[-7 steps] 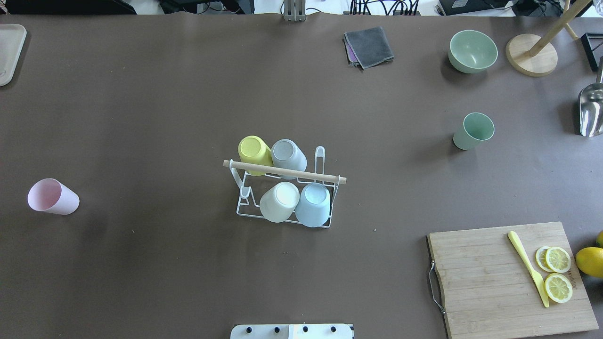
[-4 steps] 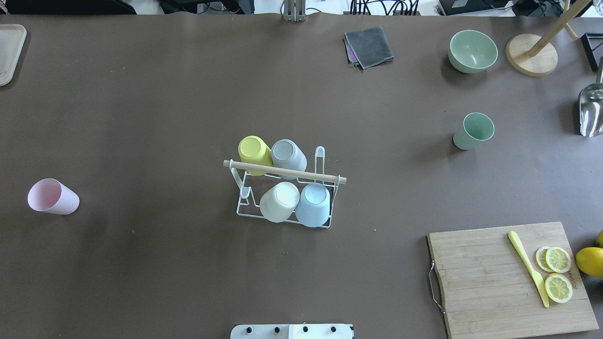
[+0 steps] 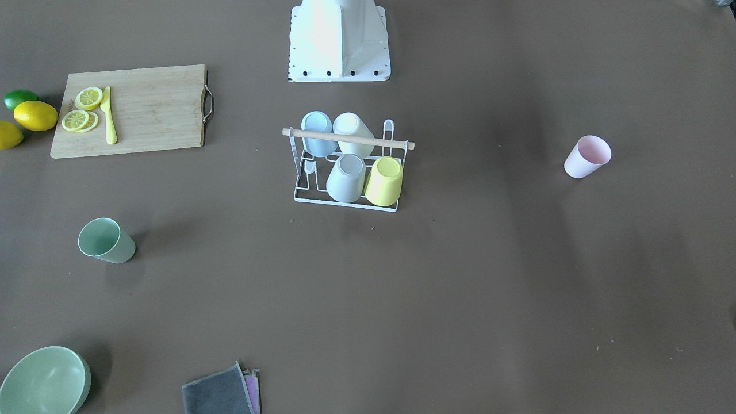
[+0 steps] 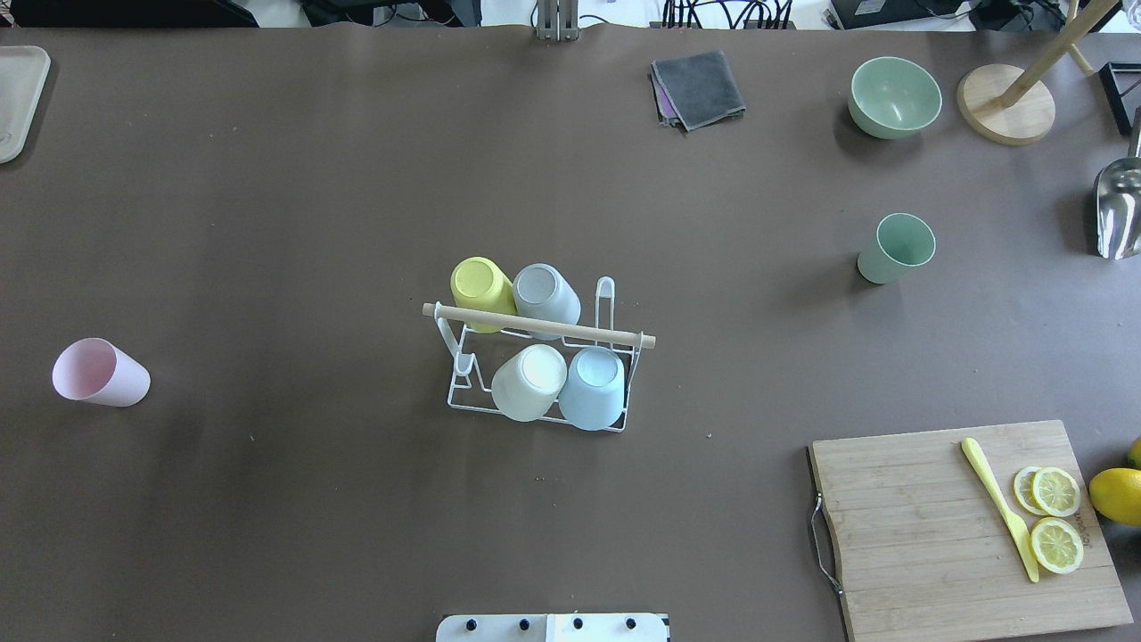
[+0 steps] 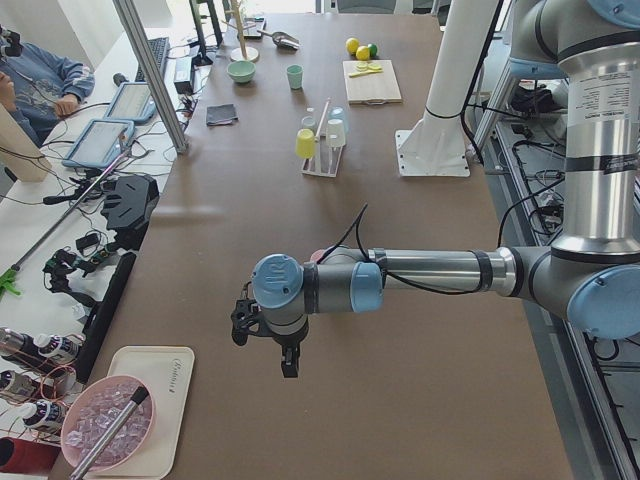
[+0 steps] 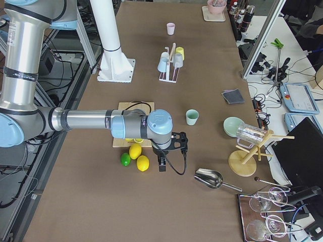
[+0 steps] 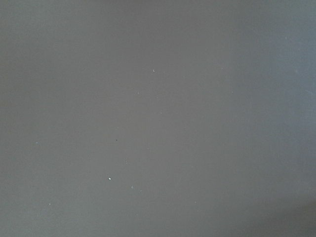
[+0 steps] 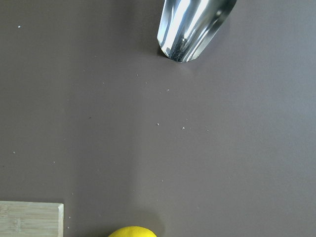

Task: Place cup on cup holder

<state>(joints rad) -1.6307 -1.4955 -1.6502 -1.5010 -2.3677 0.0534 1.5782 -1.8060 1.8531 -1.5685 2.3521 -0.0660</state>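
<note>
The white wire cup holder (image 4: 535, 325) with a wooden rod stands mid-table and also shows in the front view (image 3: 345, 138). Yellow, grey, white and light blue cups sit upside down on its prongs. A pink cup (image 4: 98, 373) stands at the far left, a green cup (image 4: 896, 248) at the right. Neither gripper shows in the overhead or front view. The left gripper (image 5: 272, 345) hovers over bare table near the pink cup's end. The right gripper (image 6: 162, 162) hovers by the lemons. I cannot tell whether either is open or shut.
A cutting board (image 4: 918, 535) with lemon slices and a yellow knife lies front right, with lemons (image 4: 1116, 495) beside it. A green bowl (image 4: 894, 96), a grey cloth (image 4: 698, 87), a wooden stand (image 4: 1007, 102) and a metal scoop (image 4: 1119, 209) are at the back right. A tray (image 4: 18, 98) is at the back left.
</note>
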